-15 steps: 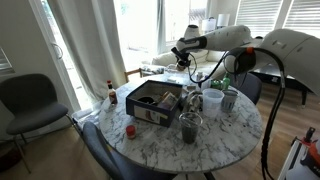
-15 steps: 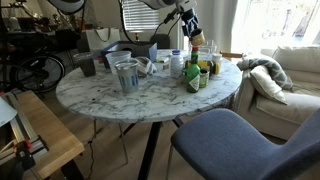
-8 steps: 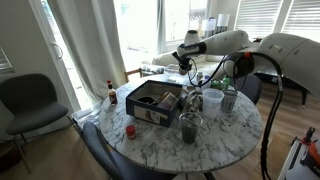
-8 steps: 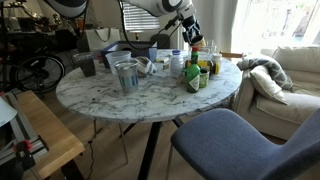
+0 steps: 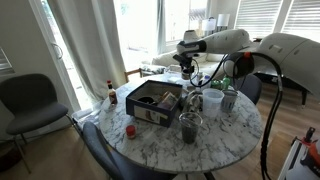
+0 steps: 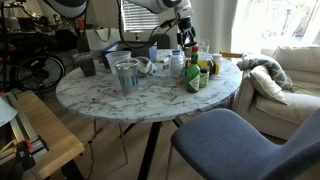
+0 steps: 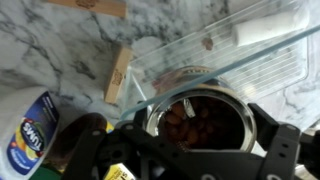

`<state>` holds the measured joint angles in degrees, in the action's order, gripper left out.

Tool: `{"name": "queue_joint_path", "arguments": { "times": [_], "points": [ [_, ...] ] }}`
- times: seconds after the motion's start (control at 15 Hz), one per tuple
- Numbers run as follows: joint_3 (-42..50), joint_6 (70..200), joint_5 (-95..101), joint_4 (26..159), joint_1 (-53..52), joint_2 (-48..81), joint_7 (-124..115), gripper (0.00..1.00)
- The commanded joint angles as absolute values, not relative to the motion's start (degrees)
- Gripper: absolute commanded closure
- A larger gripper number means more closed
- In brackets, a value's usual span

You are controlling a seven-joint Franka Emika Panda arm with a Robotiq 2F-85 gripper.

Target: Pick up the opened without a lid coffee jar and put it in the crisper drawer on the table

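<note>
In the wrist view the open, lidless coffee jar [image 7: 195, 118], full of brown beans, sits between my gripper's [image 7: 200, 135] two dark fingers, which press on its rim at both sides. The jar hangs over the near wall of the clear plastic crisper drawer [image 7: 255, 55], which lies on the marble table. In both exterior views my gripper [image 5: 187, 68] [image 6: 186, 42] points down over the far part of the table; the jar and drawer are too small to make out there.
A blue-and-white bottle [image 7: 30, 135] and a wooden block [image 7: 120, 72] lie next to the drawer. The dark box with tan side [image 5: 150, 100], a white cup [image 5: 212, 98], a glass jar [image 5: 188, 127], green bottles [image 6: 192, 75] and a metal bucket [image 6: 126, 75] crowd the table.
My gripper has come down steadily toward the table over the last second and shifted slightly sideways. Nothing else on the table has moved.
</note>
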<state>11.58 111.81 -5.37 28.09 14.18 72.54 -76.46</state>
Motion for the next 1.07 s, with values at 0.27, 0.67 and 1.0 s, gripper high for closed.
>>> {"name": "queue_joint_path", "arguments": {
  "times": [0.27,0.67,1.0],
  "points": [
    [7.6,96.0,-4.8,26.3,14.8,72.2,-75.0,0.29],
    [6.5,89.4,-4.7,26.1,14.5,72.2,-73.9,0.29],
    [6.8,96.3,-4.8,24.2,14.8,74.3,-75.6,0.29]
  ]
}}
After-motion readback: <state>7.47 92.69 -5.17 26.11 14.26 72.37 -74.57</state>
